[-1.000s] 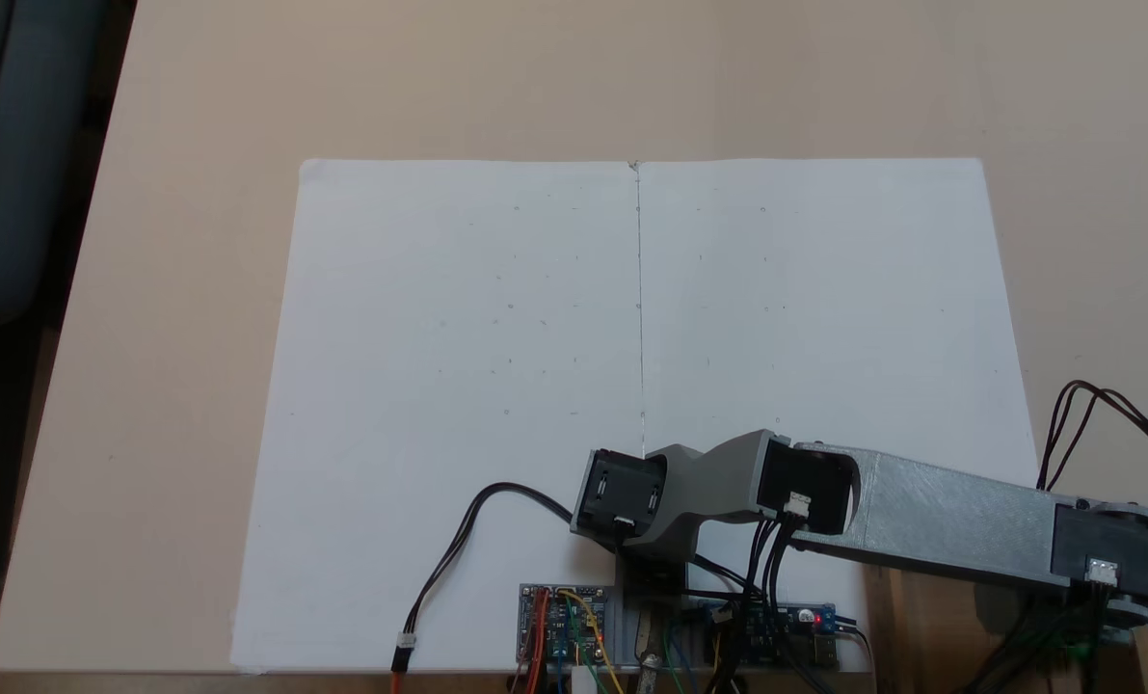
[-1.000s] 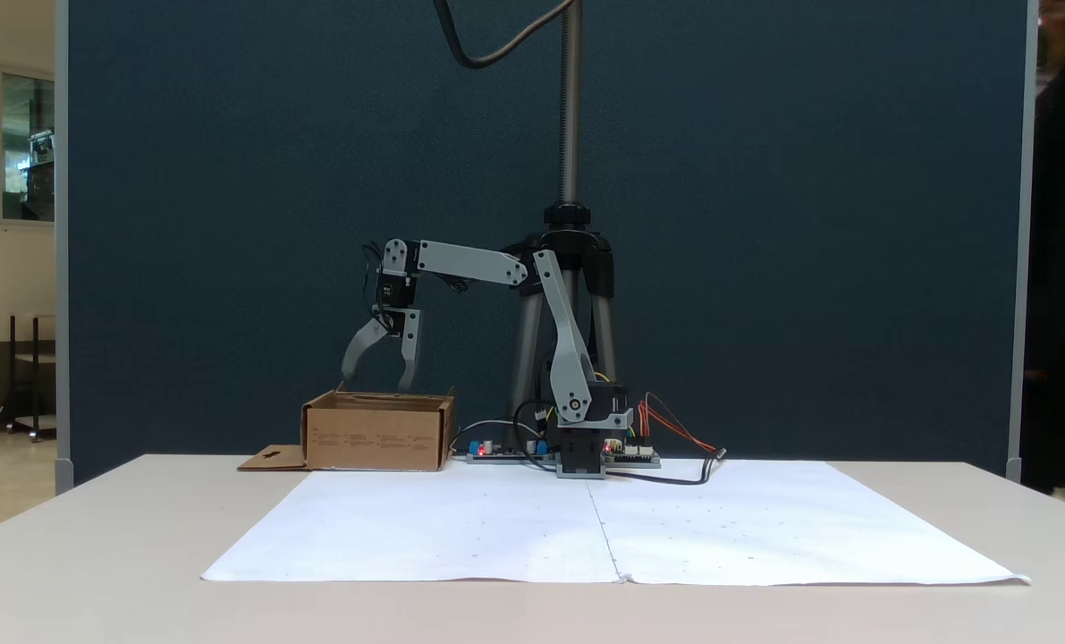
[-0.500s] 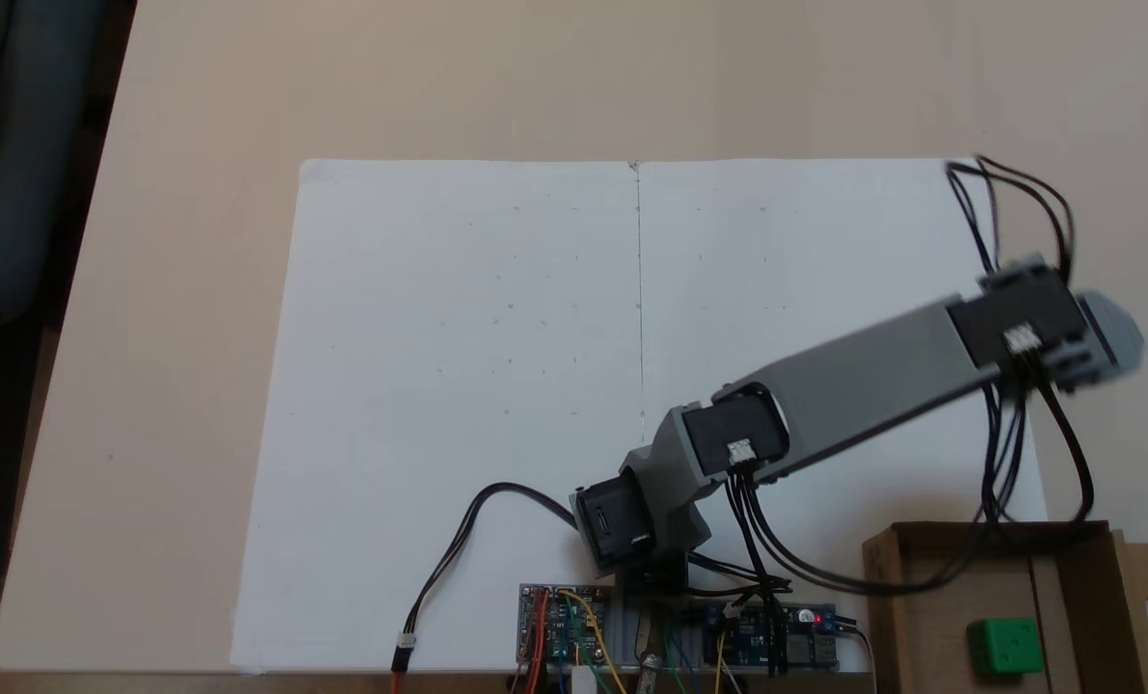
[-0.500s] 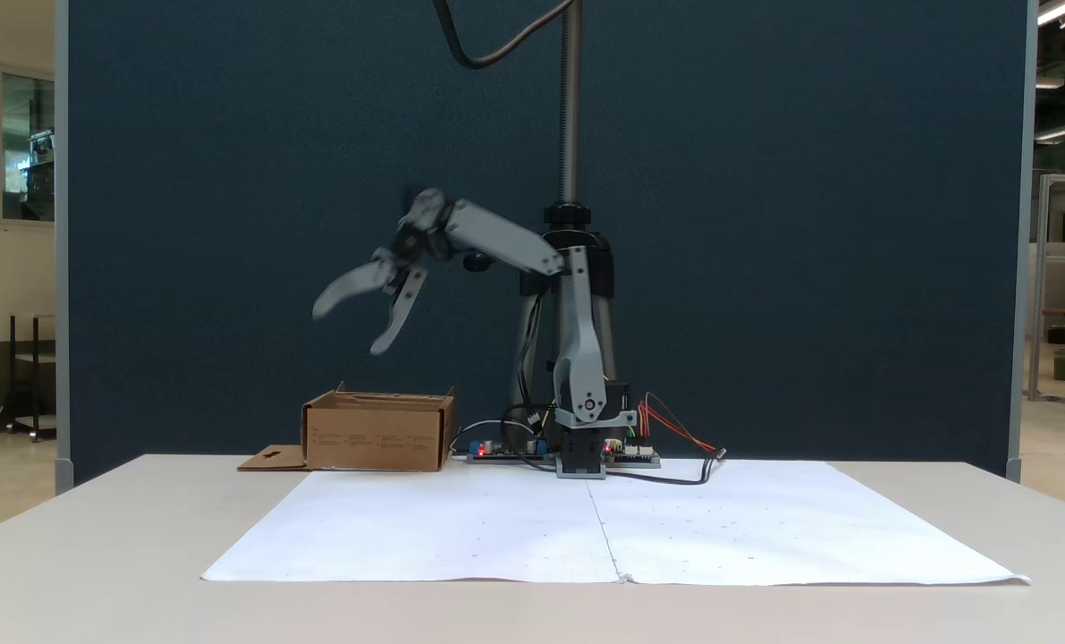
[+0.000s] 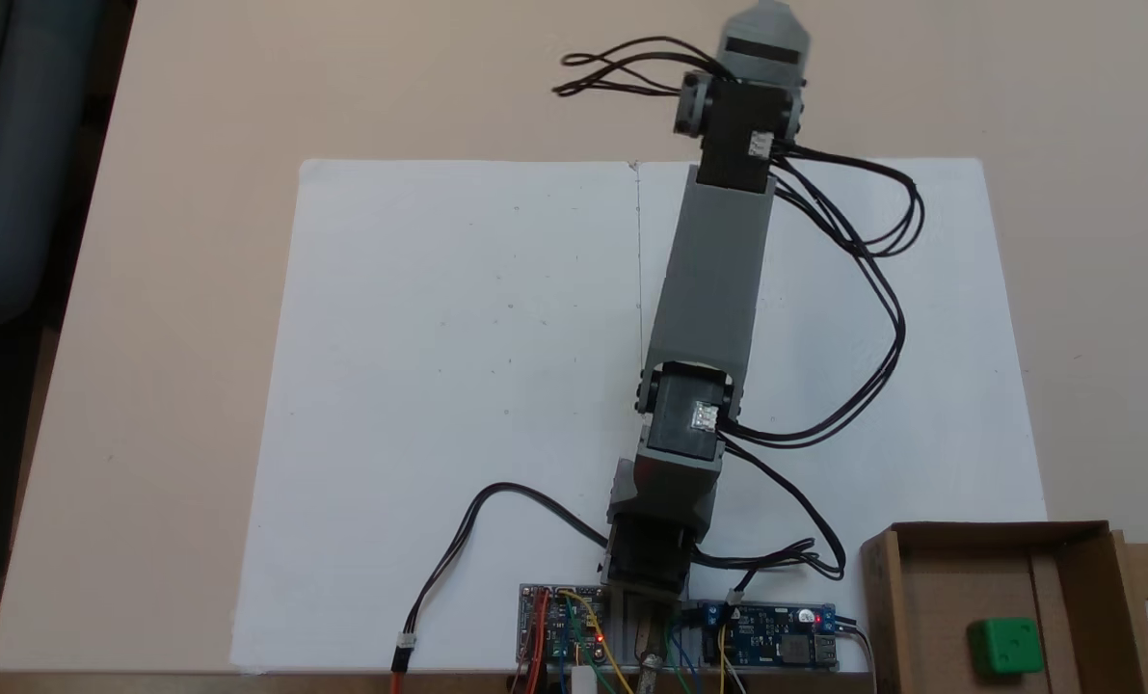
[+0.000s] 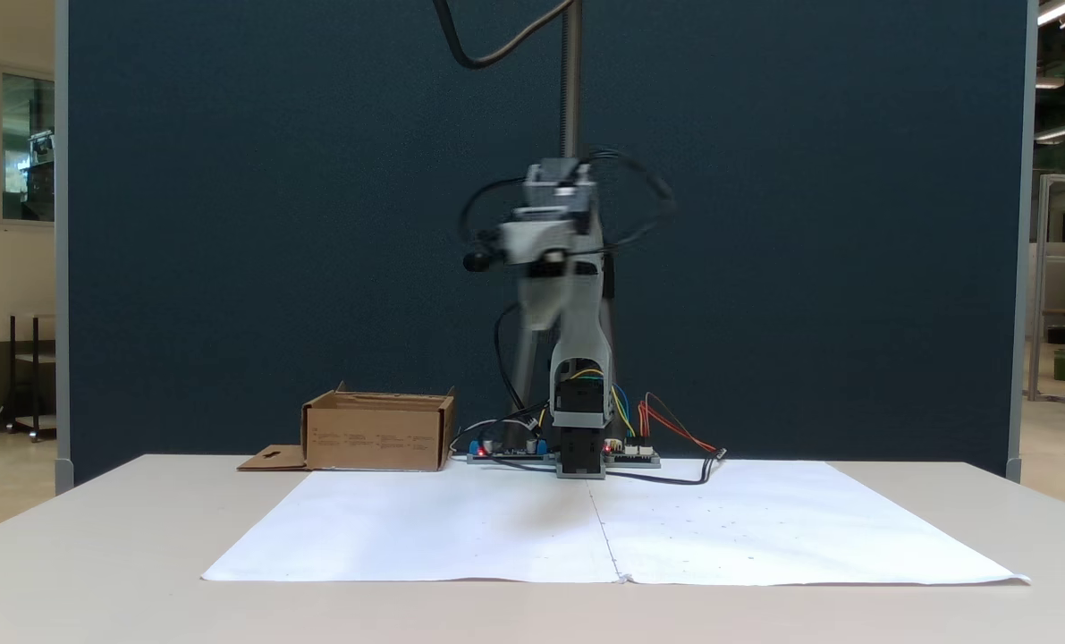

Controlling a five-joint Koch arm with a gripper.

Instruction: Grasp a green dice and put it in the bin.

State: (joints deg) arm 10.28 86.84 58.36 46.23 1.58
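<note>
The tool [image 6: 539, 309] hangs high near the far edge of the white paper [image 5: 458, 386], blurred and end-on to the front camera, so whether it is spread or clenched cannot be told; it appears to carry nothing. The green dice [image 5: 1005, 645] already lies inside the bin [image 5: 930, 602], which sits at the counter [image 5: 198, 116] edge beside the arm's base, so the job looks done. Any return to rest should be smooth and clear of the bin's walls and the loose cables [image 5: 882, 289]; the open paper offers plenty of free room.
</note>
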